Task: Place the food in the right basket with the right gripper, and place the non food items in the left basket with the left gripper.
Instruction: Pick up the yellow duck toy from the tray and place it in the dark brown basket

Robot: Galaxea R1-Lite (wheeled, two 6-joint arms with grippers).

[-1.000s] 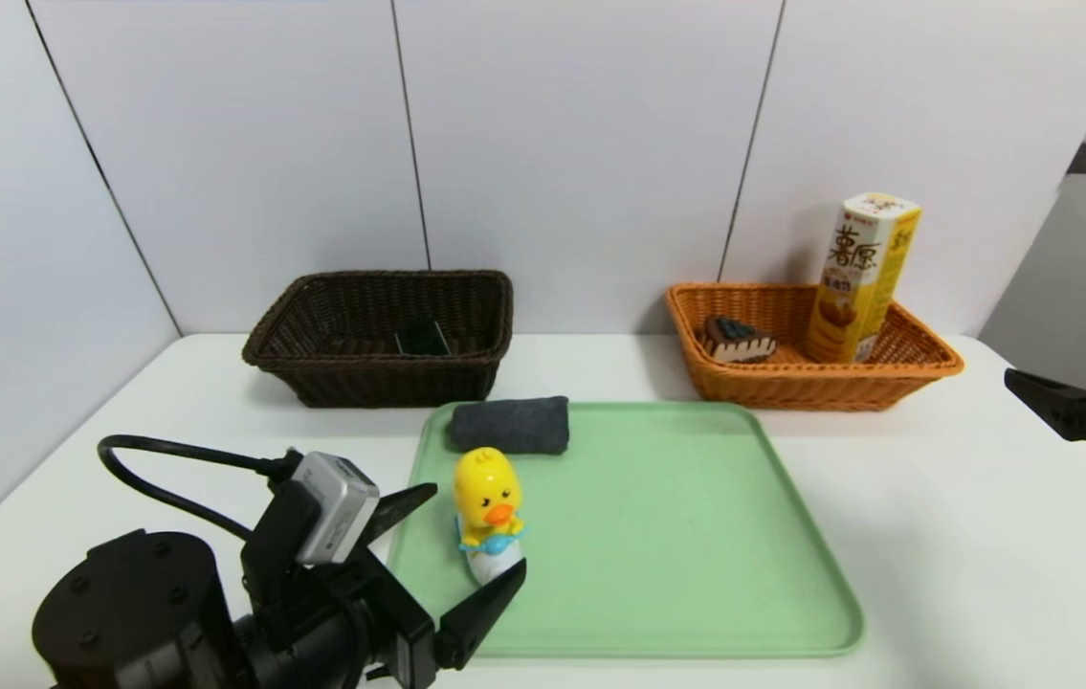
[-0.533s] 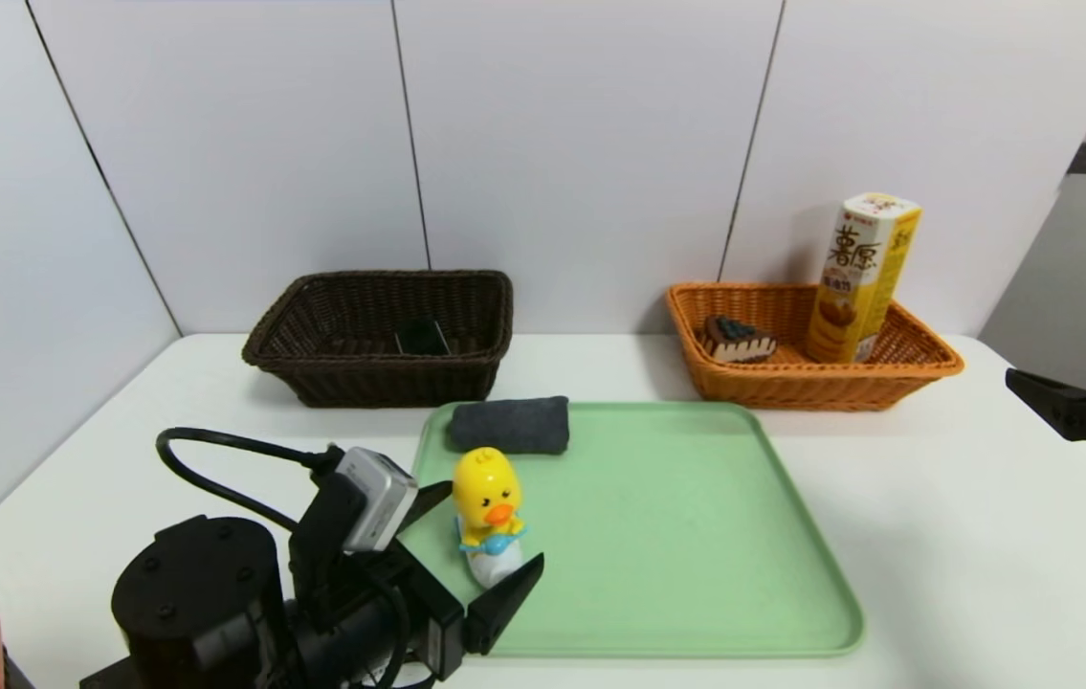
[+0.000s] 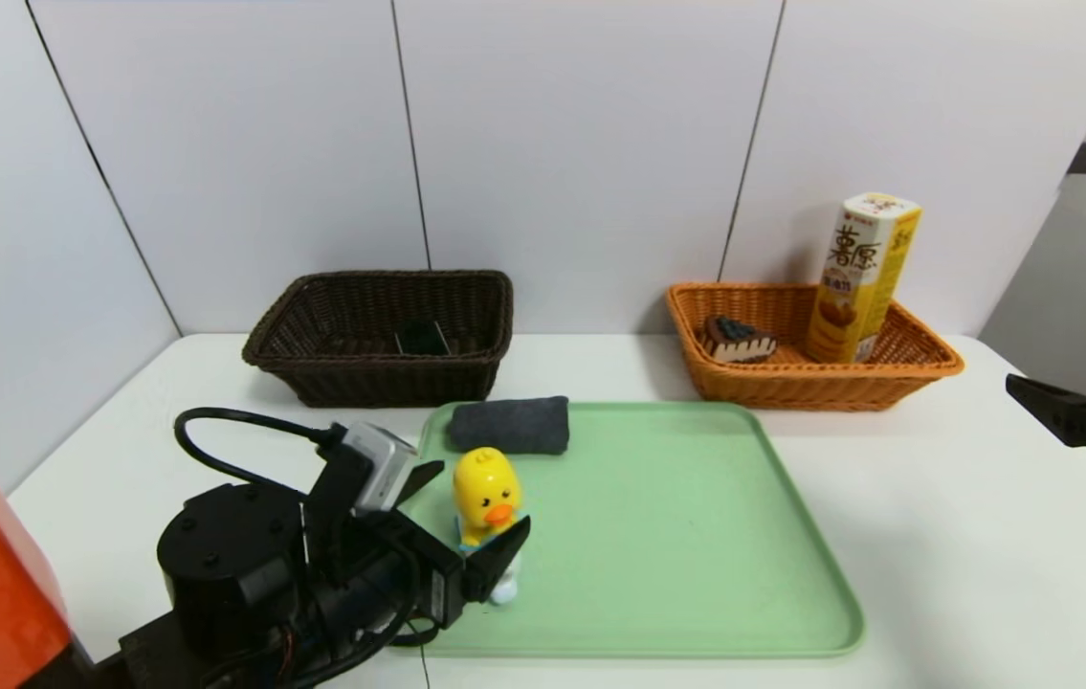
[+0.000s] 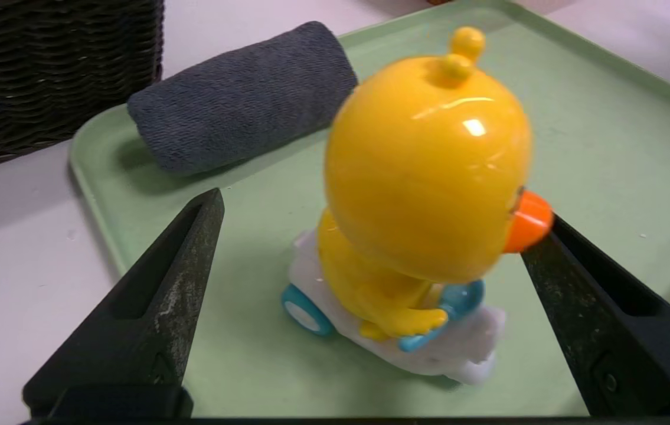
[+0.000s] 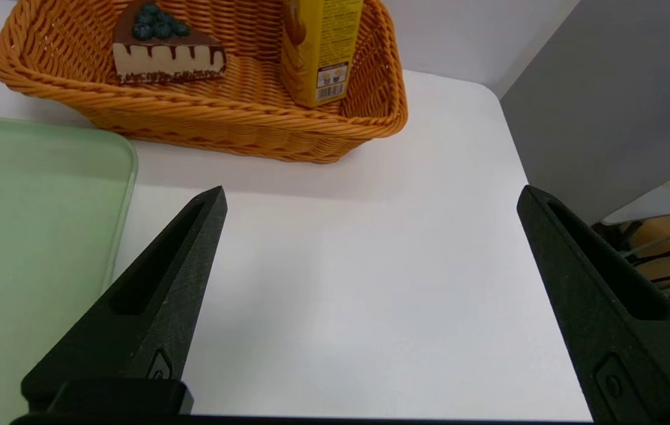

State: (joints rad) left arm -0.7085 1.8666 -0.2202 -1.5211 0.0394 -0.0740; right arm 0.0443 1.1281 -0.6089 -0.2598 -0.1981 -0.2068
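We have our left hand (image 3: 471, 512) low over the near-left part of the pale green plastic tray (image 3: 696, 574), jaws spread wide and holding nothing. Between its two black fingers (image 4: 157, 313) stands the yellow plastic duck toy on its white-and-blue wheeled base (image 3: 487, 507), upright, at about eight o'clock on the tray. In the left wrist view the duck fills the gap: its orange beak sits right at the right finger, whether touching we cannot tell, while the other finger stands well apart from its back. The duck's tall axis runs up and down, so we judge a level closing across the body is what the next move calls for.

The dark grey rolled cloth (image 3: 510, 425) lies at eleven o'clock on the tray, just beyond the duck, long axis across. The dark brown wicker basket (image 3: 380, 337) waits at eleven o'clock on the tabletop (image 3: 964, 536).

Our right hand (image 3: 1054, 407) hangs parked at three o'clock, wide and empty, near the orange-tan wicker basket (image 3: 810, 383), which already holds both food items.
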